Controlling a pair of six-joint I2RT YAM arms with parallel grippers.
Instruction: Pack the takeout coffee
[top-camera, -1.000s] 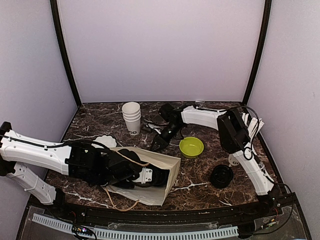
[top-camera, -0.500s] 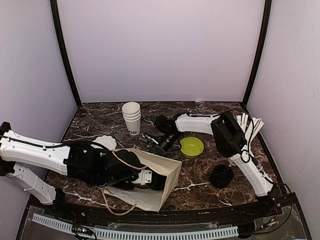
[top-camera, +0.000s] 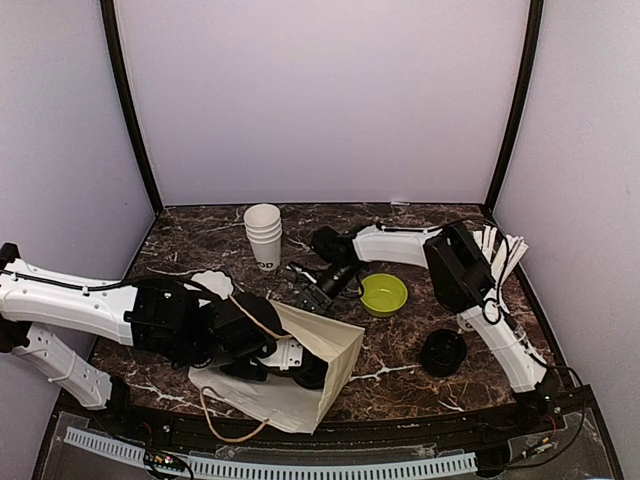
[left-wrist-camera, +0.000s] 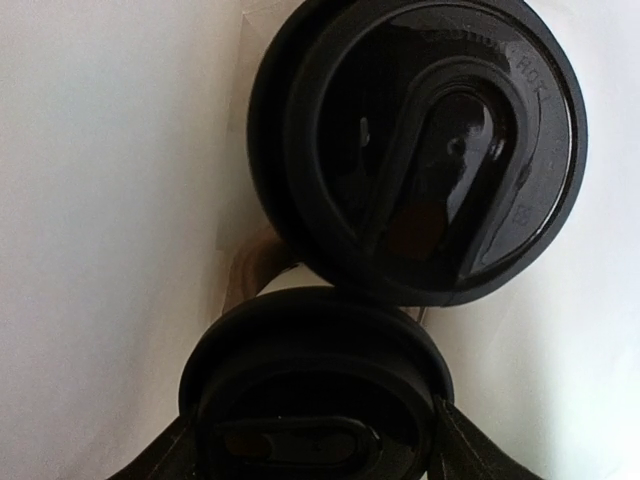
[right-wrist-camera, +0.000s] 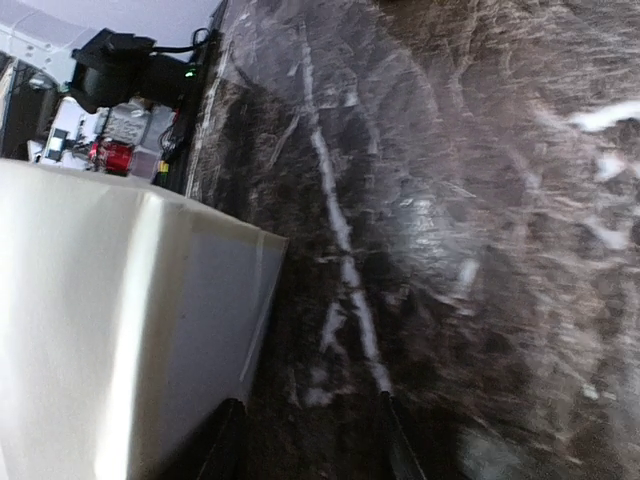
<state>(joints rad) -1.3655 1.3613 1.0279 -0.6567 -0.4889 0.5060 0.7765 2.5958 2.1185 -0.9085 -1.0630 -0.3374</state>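
On my feed the table (top-camera: 190, 235) is dark brown marble with white veining. The paper bag (top-camera: 325, 345) is cream, the stacked cups (top-camera: 263, 232) are white with dark lettering, and the bowl (top-camera: 383, 294) is lime green. The takeout coffee (left-wrist-camera: 430, 150) shows glossy black lids. The arms (top-camera: 400, 240) are white and black, the walls (top-camera: 320, 100) pale lilac.

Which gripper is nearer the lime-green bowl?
Right. The right gripper hangs just left of the bowl; the left gripper is inside the paper bag, nearer the bases.
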